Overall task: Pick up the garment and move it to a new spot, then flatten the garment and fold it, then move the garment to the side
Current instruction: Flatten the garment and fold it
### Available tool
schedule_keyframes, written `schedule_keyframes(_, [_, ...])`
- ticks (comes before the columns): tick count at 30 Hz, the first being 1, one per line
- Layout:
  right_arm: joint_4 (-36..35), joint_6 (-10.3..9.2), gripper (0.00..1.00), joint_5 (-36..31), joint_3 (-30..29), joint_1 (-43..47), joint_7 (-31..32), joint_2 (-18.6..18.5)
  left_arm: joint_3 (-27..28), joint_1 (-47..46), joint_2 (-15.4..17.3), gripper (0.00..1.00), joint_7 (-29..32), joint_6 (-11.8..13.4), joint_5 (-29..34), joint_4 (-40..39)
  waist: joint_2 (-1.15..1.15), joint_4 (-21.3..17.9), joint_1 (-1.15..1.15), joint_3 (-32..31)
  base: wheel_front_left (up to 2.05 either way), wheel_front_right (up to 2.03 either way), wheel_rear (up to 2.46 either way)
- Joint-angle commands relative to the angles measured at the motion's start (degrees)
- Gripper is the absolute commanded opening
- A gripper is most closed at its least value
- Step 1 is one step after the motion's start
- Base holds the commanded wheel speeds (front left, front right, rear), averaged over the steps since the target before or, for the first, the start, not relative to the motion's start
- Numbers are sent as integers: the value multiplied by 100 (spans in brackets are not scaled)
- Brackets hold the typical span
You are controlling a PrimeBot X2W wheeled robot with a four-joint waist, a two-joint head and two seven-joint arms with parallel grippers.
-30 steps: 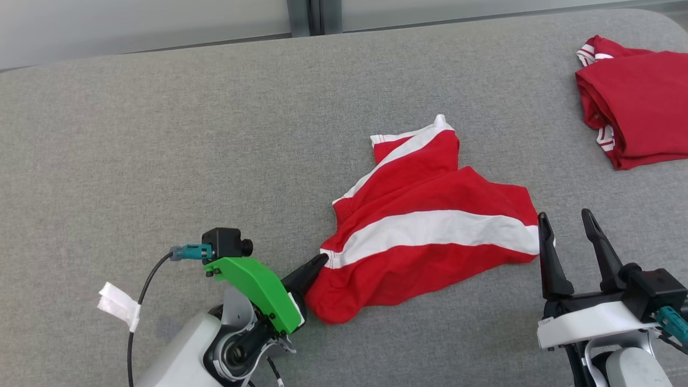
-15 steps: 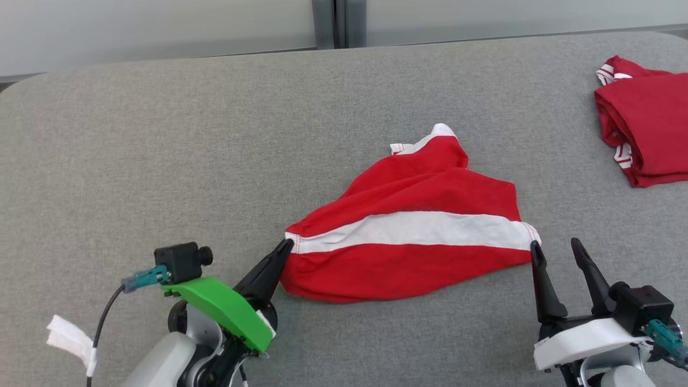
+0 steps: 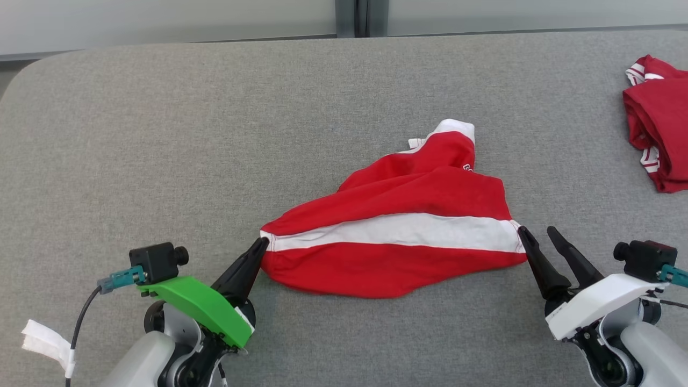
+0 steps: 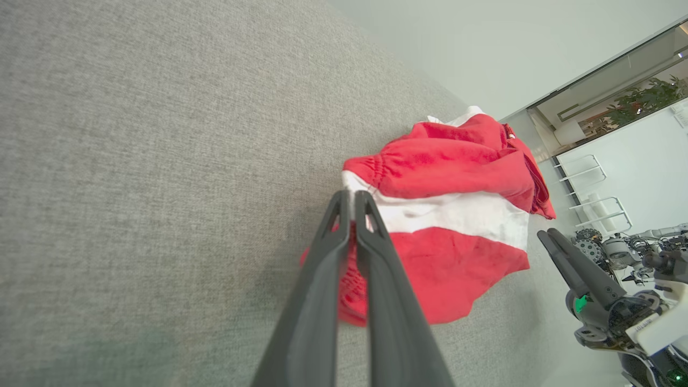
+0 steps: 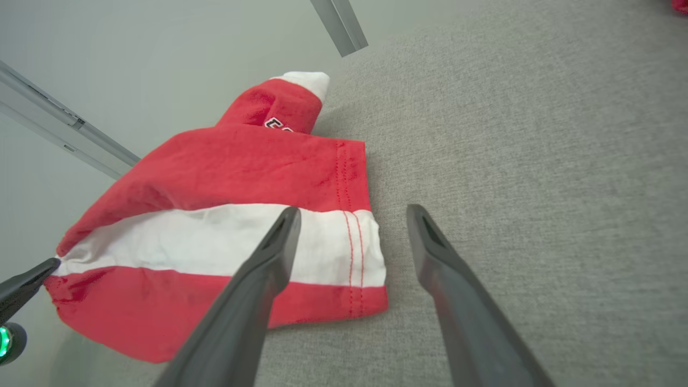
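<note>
Garment (image 3: pixel 392 269): bright red, one broad white band across it, white trim at the far tip; red stitching (image 5: pixel 352 242) crossing the band's end; small black-and-white lettering (image 5: pixel 277 125) near the tip.
Second garment (image 3: pixel 658 123): deeper red, thin white stripes along its edges.
Desk (image 3: pixel 215 134): mid grey, fine heathered weave.
Left gripper (image 3: pixel 262 244): black fingers; bright green cover (image 3: pixel 196 309); black camera (image 3: pixel 156 262); teal connector (image 3: pixel 121 278); black cable (image 3: pixel 80 328) with a white tag (image 3: pixel 45 344).
Right gripper (image 3: pixel 535 231): black fingers; white cover (image 3: pixel 596 303); black camera block (image 3: pixel 645 258); teal plug (image 3: pixel 677 275).
Wall (image 3: pixel 161 21): pale grey, with a dark grey post (image 3: pixel 361 16).
</note>
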Motion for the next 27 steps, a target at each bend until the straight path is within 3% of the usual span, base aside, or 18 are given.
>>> schedule_keyframes(1, [-33, -5, 100, 300, 222, -122, 73, -196, 3, -119, 16, 0, 0, 18, 34, 53, 0, 38, 0, 42, 0, 0, 0])
schedule_keyframes(5, [-42, -5, 100, 1114, 757, -364, 357, -614, -17, -227, -16, 0, 13, -4, 72, 148, 0, 71, 0, 106, 0, 0, 0])
schedule_keyframes(10, [-7, -5, 100, 1793, 1174, -594, 433, -811, -72, -345, -81, 0, 37, -47, 87, 233, 0, 153, 0, 186, 0, 0, 0])
schedule_keyframes(12, [-27, -5, 87, 2005, 1298, -625, 390, -862, -89, -382, -101, 0, 40, -54, 85, 266, 0, 180, 0, 199, 0, 0, 0])
schedule_keyframes(15, [-79, -5, 45, 2223, 1474, -681, 296, -978, -107, -404, -124, 0, 15, -68, 74, 327, 0, 206, 0, 207, 0, 0, 0])
schedule_keyframes(19, [-161, -5, 27, 2416, 1637, -677, 83, -1101, -134, -404, -126, 0, -15, -93, 55, 395, 0, 210, 0, 184, 0, 0, 0])
schedule_keyframes(20, [-197, -5, 18, 2438, 1671, -677, 42, -1126, -138, -398, -125, 0, -18, -89, 48, 405, 0, 204, 0, 175, 0, 0, 0])
schedule_keyframes(21, [-234, -5, 0, 2462, 1712, -677, -14, -1160, -142, -391, -121, 0, -32, -95, 40, 419, 0, 195, 0, 166, 0, 0, 0])
schedule_keyframes(27, [-487, -5, 0, 2505, 1683, -676, -251, -1349, -128, -444, -77, 0, -121, -110, 65, 384, 0, 137, 0, 95, 0, 0, 0])
